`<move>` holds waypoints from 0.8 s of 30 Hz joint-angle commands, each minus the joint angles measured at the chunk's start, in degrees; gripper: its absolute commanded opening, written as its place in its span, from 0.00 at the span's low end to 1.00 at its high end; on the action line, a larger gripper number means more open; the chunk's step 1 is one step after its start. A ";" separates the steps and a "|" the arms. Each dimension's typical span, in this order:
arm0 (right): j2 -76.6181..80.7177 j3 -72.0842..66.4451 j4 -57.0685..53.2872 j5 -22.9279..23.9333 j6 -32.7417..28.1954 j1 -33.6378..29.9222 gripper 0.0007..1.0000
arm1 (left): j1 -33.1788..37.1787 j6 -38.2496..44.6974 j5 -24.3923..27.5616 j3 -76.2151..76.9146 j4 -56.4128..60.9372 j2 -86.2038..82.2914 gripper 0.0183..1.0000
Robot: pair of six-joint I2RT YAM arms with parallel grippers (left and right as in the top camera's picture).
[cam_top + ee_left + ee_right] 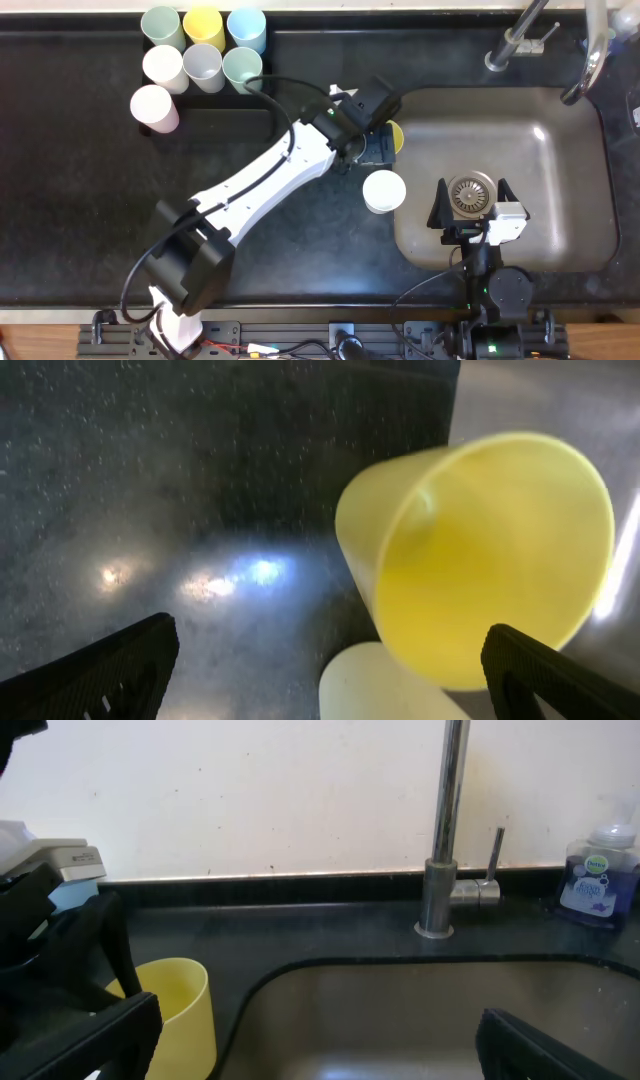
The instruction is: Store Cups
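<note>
Left gripper (328, 632): jaws spread wide, nothing pinched. It sits at the sink's (560, 255) left rim, about mid-depth of the worktop (80, 200), with the left arm reaching diagonally across from the near left.

Yellow cup (480, 560): ahead of the left gripper, off to the right of the gap's middle in the left wrist view, in line with the right finger. The mouth is open toward the wrist camera and no finger is touching it. The right wrist view shows it upright on the worktop at the sink's left edge, with the left gripper close to it.

White cup (384, 191): just nearer than the yellow cup, on the same left rim of the sink. Can't tell if it stands on the worktop or overhangs the basin. In the left wrist view it is right below the yellow cup; can't tell if they touch.

Cup cluster (204, 66): seven cups, mixed pastels, packed together at the far left corner of the worktop, well apart from the two by the sink.

Right gripper (471, 200): jaws spread, holding nothing, over the sink basin by the drain (470, 192) at the near side.

Faucet (440, 840) is at the far edge behind the sink, with a soap bottle (598, 875) at the far right corner.
</note>
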 commanded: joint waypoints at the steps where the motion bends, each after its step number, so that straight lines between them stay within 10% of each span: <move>1: -0.42 -0.76 0.28 -0.31 -0.37 -0.07 1.00 | 1.36 -1.51 0.59 0.15 0.33 1.05 1.00; 9: -0.42 -0.76 0.28 -0.31 -0.37 -0.07 1.00 | 1.97 -1.53 1.51 0.15 2.97 2.73 0.97; 14: -0.42 -0.76 0.28 -0.31 -0.37 -0.07 1.00 | 2.01 -1.51 1.66 0.15 3.45 3.13 0.73; 19: -0.42 -0.76 0.28 -0.31 -0.37 -0.07 1.00 | 2.23 -1.51 1.62 0.15 3.50 3.37 0.06; 24: -0.42 -0.76 0.28 -0.31 -0.37 -0.07 1.00 | 3.39 -1.46 1.11 1.49 2.56 2.56 0.02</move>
